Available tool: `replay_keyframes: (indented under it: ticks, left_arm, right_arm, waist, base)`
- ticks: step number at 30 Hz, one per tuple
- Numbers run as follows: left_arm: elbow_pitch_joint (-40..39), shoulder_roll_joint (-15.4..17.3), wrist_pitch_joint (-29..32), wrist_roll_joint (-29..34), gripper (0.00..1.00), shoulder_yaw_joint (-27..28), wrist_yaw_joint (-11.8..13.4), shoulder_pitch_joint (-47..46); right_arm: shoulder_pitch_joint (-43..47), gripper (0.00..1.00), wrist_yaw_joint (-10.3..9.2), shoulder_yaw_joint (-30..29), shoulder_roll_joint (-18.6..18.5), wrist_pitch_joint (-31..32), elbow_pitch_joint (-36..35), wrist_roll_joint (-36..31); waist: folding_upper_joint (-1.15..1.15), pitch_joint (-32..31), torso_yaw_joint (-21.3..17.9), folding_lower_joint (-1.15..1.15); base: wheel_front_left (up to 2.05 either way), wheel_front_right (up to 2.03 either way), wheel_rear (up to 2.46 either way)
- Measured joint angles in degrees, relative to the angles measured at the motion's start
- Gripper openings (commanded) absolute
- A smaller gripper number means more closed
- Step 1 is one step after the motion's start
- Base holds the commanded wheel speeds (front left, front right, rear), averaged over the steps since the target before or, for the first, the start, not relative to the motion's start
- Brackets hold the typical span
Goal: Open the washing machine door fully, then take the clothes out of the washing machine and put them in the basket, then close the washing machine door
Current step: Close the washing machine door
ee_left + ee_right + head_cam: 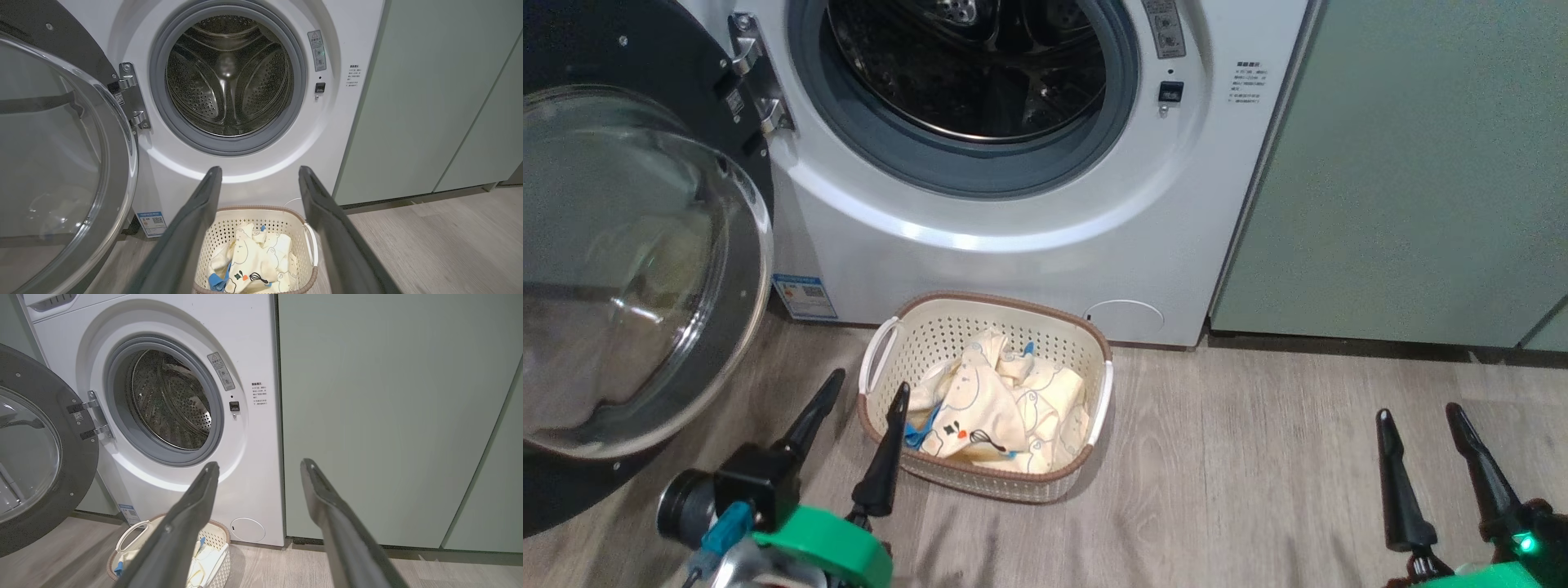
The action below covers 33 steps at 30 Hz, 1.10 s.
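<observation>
Head view: clothes (988,408) lay in the basket (1005,300); left gripper (869,381) and right gripper (1418,412) had jaws apart, empty. Remaining step, likely: swinging the washing machine door (645,269) shut.

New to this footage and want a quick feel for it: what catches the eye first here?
The washing machine door, glass bowl bulging, stands wide open at the left of the white washing machine, whose steel drum looks empty. On the floor right in front sits the basket with the clothes heaped inside, while the left pincer and right pincer hover open and empty nearer the camera.
</observation>
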Motion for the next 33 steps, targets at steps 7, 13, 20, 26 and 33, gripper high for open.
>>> replay_keyframes:
  ticks: [7,13,20,26,33]
  left_arm:
    - [0.0,0.2,0.0,-0.2,1.0,-0.2,0.0,0.0]
    - [0.0,0.3,-0.1,-0.7,1.0,-0.3,0.4,-0.1]
    - [-0.1,0.3,-1.0,-0.8,1.0,-1.0,0.6,-0.4]
    - [-0.3,0.3,-1.6,-0.8,1.0,-1.3,1.2,-0.5]
    - [-0.3,0.3,-1.8,-0.8,1.0,-1.3,2.0,-0.4]
  right_arm:
    - [0.0,1.0,0.0,-0.1,0.0,0.0,0.0,0.0]
    - [0.0,1.0,0.0,-0.6,0.0,0.0,-0.1,0.0]
    - [0.0,1.0,0.0,-1.5,0.0,0.0,-0.2,0.0]
    - [0.0,1.0,0.0,-1.5,-0.3,0.0,-0.2,0.0]
    - [0.1,1.0,0.0,-1.0,-0.5,0.0,-0.1,0.0]
  waist:
    - [0.0,0.4,0.1,0.0]
    - [0.0,0.6,0.9,0.0]
    - [0.0,1.1,4.3,0.0]
    - [0.0,1.4,9.5,0.0]
    - [0.0,0.8,17.4,0.0]
  base:
    - [0.0,0.0,0.0]
    - [0.0,0.0,0.0]
    - [0.0,0.0,0.0]
    - [0.0,0.0,0.0]
    - [0.0,0.0,0.0]
